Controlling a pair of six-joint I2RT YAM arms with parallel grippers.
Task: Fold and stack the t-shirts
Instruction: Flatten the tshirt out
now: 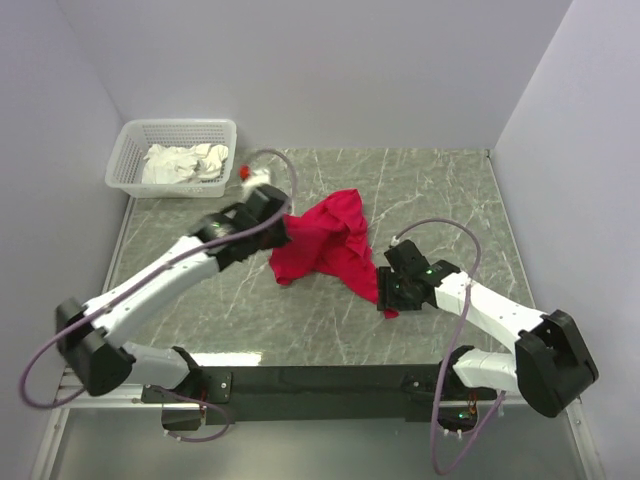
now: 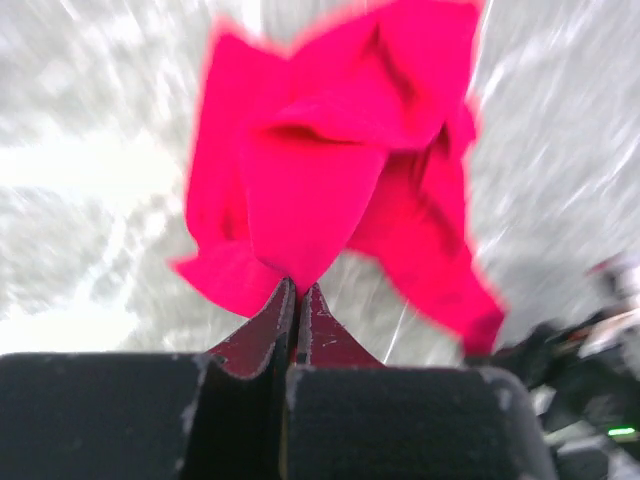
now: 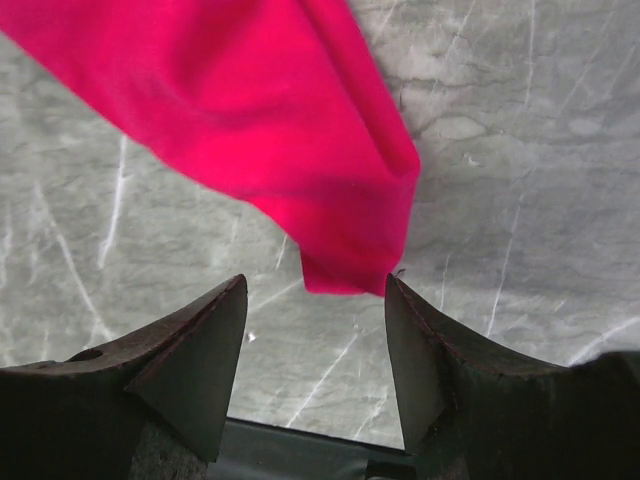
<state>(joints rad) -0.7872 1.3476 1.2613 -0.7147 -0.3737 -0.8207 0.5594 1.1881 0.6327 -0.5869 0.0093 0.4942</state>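
One red t-shirt (image 1: 325, 243) is bunched and lifted in the middle of the marble table. My left gripper (image 1: 284, 232) is shut on its left edge. In the left wrist view the closed tips (image 2: 298, 288) pinch a fold of the shirt (image 2: 340, 170), which hangs crumpled beyond them; that view is blurred. My right gripper (image 1: 388, 304) is open at the shirt's lower right corner. In the right wrist view the open gripper (image 3: 316, 284) has the shirt's corner (image 3: 345, 255) just beyond its tips, not gripped. No other red shirt shows.
A white lattice basket (image 1: 135, 150) stands at the far left corner with white cloth (image 1: 185, 163) in it. White walls close the table on three sides. The black rail (image 1: 320, 380) with the arm bases runs along the near edge.
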